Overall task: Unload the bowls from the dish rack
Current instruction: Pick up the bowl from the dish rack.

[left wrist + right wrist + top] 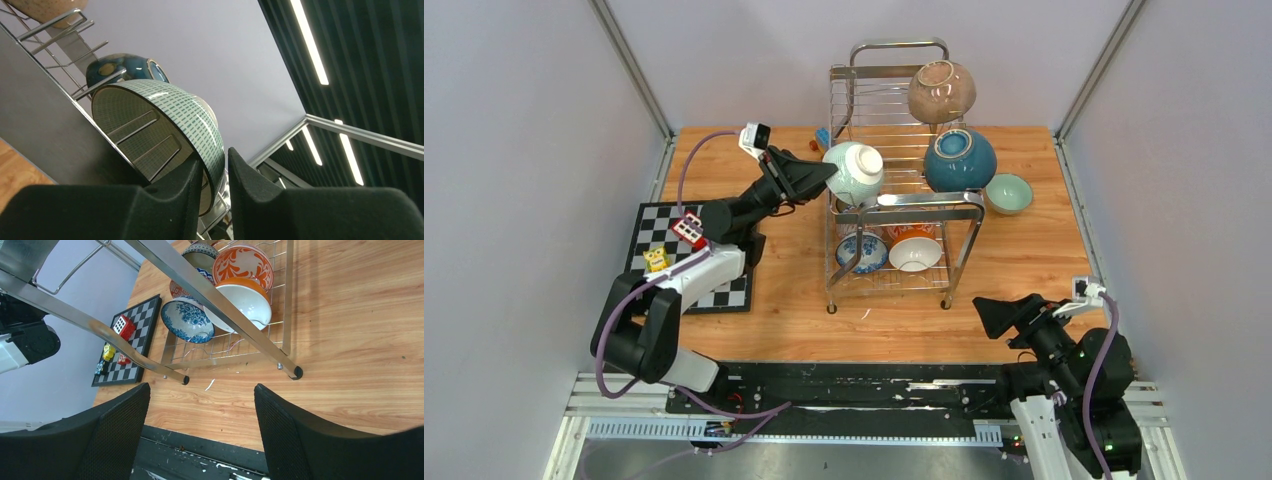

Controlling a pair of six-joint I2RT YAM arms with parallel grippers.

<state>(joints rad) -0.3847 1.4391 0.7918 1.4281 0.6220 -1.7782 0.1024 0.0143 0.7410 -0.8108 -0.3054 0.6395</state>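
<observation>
The chrome dish rack (909, 201) stands mid-table. On its upper tier a mint green bowl (854, 172) rests on edge at the left end. My left gripper (824, 178) is closing on this bowl's rim (165, 115), one finger inside and one on the outer wall. Also on the upper tier are a speckled brown bowl (941, 91) and a dark teal bowl (960, 160). The lower tier holds a blue-white bowl (186, 320), an orange-white bowl (239, 297) and a red patterned bowl (243, 262). My right gripper (202, 430) hangs open and empty over the table's near edge.
A small green bowl (1008, 193) sits on the table right of the rack. A chequered board (664, 230) with small toy blocks lies at the left, under my left arm. The rack's front legs (298, 372) stand just beyond my right gripper.
</observation>
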